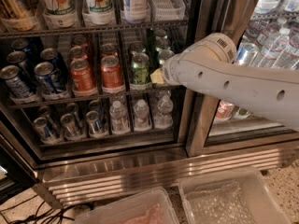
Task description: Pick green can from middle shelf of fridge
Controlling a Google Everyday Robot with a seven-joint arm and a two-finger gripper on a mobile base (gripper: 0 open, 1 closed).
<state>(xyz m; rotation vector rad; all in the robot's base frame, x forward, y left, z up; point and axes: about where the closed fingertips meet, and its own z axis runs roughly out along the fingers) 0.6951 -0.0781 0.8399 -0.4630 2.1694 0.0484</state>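
Note:
The fridge (140, 171) stands open on its left compartment. On the middle shelf (93, 96) a dark-green can (139, 69) with a silver top stands at the front, right of the orange-red cans. More green cans (162, 55) stand behind and to its right. My white arm reaches in from the right. My gripper (157, 77) sits at the green can's right side, at shelf height, close against it. The arm's end hides the front of the right column of cans.
Orange-red cans (112, 73) and blue cans (50, 74) fill the shelf's left. Small water bottles (141, 114) and cans stand on the lower shelf, tall cans (99, 1) above. The door post (196, 125) is behind the arm. Two clear bins (229, 199) lie on the floor.

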